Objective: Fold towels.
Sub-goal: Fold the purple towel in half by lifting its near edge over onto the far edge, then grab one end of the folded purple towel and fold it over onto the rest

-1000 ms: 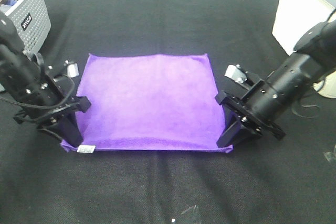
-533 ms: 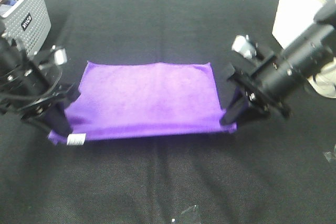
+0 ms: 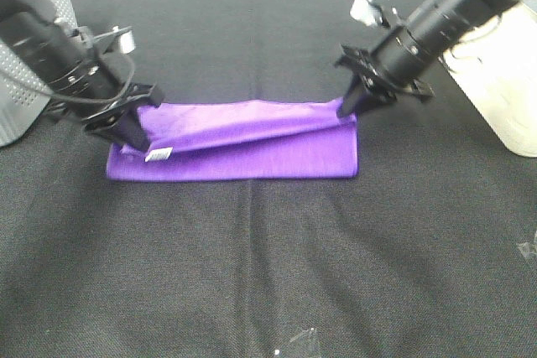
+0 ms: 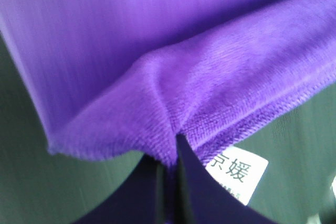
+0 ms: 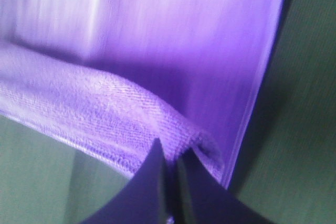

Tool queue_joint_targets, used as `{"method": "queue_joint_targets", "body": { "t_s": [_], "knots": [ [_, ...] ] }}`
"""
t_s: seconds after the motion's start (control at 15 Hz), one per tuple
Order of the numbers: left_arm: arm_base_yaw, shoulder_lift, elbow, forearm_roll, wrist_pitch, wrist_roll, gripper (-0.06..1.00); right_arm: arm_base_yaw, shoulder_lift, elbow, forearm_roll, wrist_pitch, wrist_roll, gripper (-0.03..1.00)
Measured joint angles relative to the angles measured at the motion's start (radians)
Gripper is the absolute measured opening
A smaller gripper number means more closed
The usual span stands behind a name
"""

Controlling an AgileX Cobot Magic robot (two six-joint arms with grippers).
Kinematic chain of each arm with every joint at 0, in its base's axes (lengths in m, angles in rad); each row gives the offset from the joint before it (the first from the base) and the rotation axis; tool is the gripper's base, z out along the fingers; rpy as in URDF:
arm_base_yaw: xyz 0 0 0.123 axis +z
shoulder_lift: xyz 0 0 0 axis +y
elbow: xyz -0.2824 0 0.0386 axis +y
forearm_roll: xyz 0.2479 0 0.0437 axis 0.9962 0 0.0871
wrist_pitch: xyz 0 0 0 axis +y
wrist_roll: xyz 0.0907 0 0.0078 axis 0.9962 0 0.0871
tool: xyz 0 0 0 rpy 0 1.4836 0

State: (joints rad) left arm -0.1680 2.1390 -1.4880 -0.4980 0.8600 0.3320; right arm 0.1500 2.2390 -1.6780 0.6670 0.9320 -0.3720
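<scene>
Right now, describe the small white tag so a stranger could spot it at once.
On the black table lies a half-folded purple towel. Look at the corner pinched by the left hand: the tag sits just beside it. It is the only white patch on the purple, with dark print.

Exterior high cam is looking steeply down on the table (image 3: pixel 252 291) from the near side, taking in both arms. Left wrist cam is peering along the left hand (image 4: pixel 173 153) at very close range. Right wrist cam is doing likewise along the right hand (image 5: pixel 169 156). All three are sharing the towel (image 3: pixel 252 153) corners.
</scene>
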Motion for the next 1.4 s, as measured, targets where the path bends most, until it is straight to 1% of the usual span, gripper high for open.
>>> {"method": "queue_joint_targets", "body": {
  "t_s": [0.07,0.13,0.2,0.27,0.47,0.67,0.8,1.13,1.2,1.4],
  "knots": [
    [0.0,0.0,0.0,0.0,0.0,0.0,0.0,0.0,0.0,0.0,0.0,0.0,0.0,0.01],
    [0.001,0.037,-0.046,0.006,-0.008,0.0,0.0,-0.001,0.04,-0.062,-0.003,-0.001,0.007,0.01],
    [0.001,0.097,-0.129,0.017,-0.017,0.0,0.0,-0.001,0.115,-0.155,-0.017,-0.008,0.028,0.01],
    [0.001,0.097,-0.129,0.017,-0.017,0.0,0.0,-0.001,0.115,-0.155,-0.017,-0.008,0.028,0.01],
    [0.001,0.139,-0.209,0.02,-0.059,0.0,0.0,-0.001,0.173,-0.225,-0.039,-0.025,0.057,0.01],
    [0.001,0.16,-0.24,0.02,-0.083,0.0,0.0,-0.001,0.181,-0.242,-0.041,-0.036,0.059,0.01],
    [0.001,0.163,-0.245,0.011,-0.122,0.0,0.03,-0.001,0.181,-0.243,-0.041,-0.052,0.062,0.01],
    [0.001,0.185,-0.257,-0.002,-0.19,0.0,0.14,-0.001,0.181,-0.243,-0.041,-0.088,0.076,0.01],
    [0.001,0.188,-0.257,-0.003,-0.204,0.0,0.17,-0.001,0.181,-0.243,-0.041,-0.097,0.076,0.01],
    [0.001,0.191,-0.257,-0.003,-0.255,0.0,0.33,-0.001,0.181,-0.243,-0.042,-0.108,0.076,0.04]
  ]
}}
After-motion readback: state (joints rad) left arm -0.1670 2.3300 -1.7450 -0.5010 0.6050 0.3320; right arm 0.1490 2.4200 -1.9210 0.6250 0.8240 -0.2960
